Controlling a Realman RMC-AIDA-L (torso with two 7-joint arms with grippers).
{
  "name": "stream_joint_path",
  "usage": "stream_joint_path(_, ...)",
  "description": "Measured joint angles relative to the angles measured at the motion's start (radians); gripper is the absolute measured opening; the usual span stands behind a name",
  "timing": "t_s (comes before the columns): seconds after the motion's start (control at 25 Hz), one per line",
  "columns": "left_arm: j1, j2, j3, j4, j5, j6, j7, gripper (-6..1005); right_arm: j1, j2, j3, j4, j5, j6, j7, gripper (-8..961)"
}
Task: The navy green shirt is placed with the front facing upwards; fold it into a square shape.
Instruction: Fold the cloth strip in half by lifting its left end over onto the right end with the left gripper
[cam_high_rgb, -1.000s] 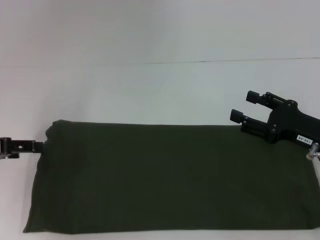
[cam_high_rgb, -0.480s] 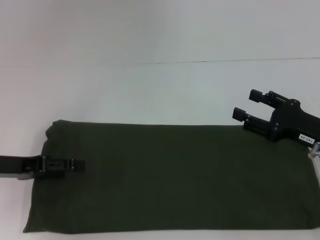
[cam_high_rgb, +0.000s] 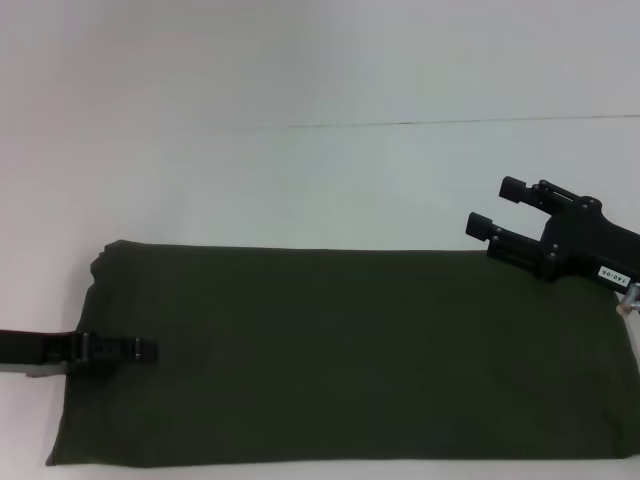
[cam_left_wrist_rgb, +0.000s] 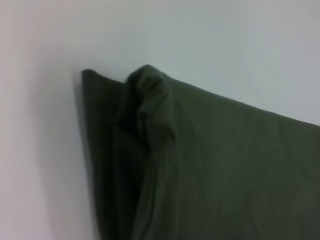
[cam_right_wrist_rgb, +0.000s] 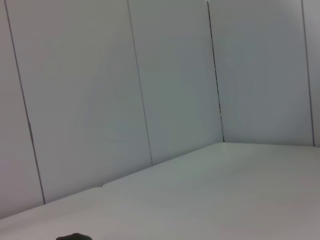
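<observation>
The navy green shirt lies on the white tabletop as a long flat band with a plain green face up, running along the near edge from the near left area almost to the right edge; no lettering or collar shows. The left claw reaches in low from the left edge over the shirt's left end, its tip above the cloth; whether its fingers are spread or pressed together cannot be told. The left wrist view shows that end bunched, with a raised ridge of layered cloth near the far left corner of the band. The right claw hangs spread and empty above the shirt's far right corner, apart from the cloth. Judged from this lie, the step in hand is the crosswise fold toward a square. To do it well, the left claw should take every layer at the left end, the bunched ridge included, lift only enough to clear, and lay edge on edge without dragging the lower layers.
</observation>
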Motion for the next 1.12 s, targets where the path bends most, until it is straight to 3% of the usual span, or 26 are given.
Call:
stream_joint_path(0.48,0.002,0.001,-0.003,0.007,0.009,-0.069,0.002,859,-0.002,0.0,0.0,0.006,0.0,0.0,0.0,795)
stream_joint_path(0.84,0.014,0.011,-0.012,0.119,0.011,-0.03,-0.02,859,-0.003,0.0,0.0,0.003,0.0,0.0,0.0,795)
stream_joint_path(1.12,0.016,0.007,-0.006,0.124,0.059,-0.037,-0.037,859,-0.003,0.0,0.0,0.005,0.0,0.003,0.0,795)
